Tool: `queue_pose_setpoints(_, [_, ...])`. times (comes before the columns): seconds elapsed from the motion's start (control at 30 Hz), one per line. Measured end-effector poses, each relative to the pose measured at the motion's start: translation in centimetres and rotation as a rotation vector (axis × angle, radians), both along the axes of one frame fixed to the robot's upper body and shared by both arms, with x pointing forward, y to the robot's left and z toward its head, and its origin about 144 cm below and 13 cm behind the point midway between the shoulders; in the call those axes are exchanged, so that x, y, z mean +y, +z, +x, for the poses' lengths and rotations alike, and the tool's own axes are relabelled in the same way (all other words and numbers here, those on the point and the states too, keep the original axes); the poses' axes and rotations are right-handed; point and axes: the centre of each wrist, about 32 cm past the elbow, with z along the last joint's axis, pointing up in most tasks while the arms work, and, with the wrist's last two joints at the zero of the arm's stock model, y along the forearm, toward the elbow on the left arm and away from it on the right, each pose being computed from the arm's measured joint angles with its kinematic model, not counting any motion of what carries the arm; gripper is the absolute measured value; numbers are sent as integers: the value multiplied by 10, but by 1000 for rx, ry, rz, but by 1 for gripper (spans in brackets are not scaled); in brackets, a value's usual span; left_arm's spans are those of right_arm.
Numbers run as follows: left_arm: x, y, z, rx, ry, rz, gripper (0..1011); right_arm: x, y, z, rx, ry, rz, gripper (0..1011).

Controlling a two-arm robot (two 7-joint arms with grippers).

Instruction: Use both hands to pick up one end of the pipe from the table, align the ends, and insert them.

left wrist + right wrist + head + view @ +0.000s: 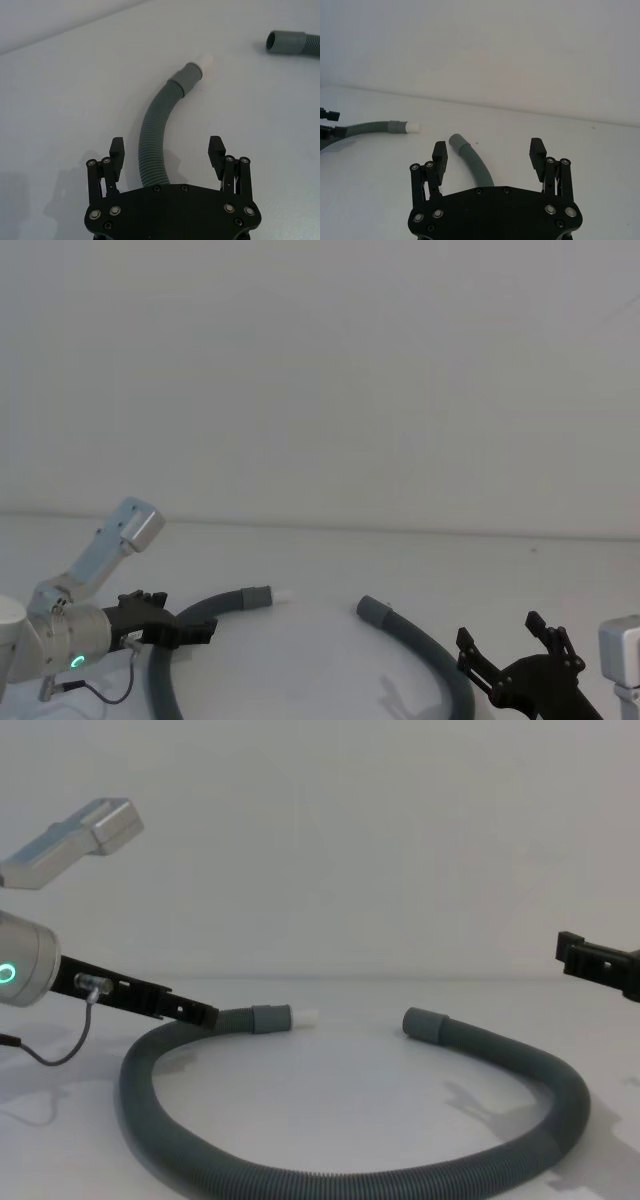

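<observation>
Jaws of left gripper (167, 146) wide apart, flat black pads either side of the pipe (150, 135); the ribbed dark-grey hose runs between them, unclamped. Ahead of these jaws: smooth grey collar (187, 76) with short white tip (206, 62), lying on the matte white table (60, 100). On the right gripper (488, 149), jaws likewise spread, holding nothing. Round open sleeve (456, 140) lies ahead of them; its corrugated length curves back between and below them.
</observation>
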Motion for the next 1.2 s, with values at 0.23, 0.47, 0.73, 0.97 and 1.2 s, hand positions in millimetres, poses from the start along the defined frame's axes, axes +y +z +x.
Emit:
queue_pose_setpoints(0.23, [2, 2, 3, 44, 1, 6, 1001, 0, 0, 0, 0, 0, 0, 1004])
queue_pose_setpoints(0.47, [4, 2, 6, 74, 2, 4, 1002, 0, 0, 0, 0, 0, 0, 1003])
queue_pose_setpoints(0.73, [5, -1, 11, 102, 1, 0, 1001, 0, 0, 0, 0, 0, 0, 1004])
queue_pose_setpoints(0.97, [5, -5, 15, 121, -1, 1, 1001, 0, 0, 0, 0, 0, 0, 1004])
queue_pose_setpoints(1.2, [5, -7, 18, 125, -6, 10, 1001, 0, 0, 0, 0, 0, 0, 1004])
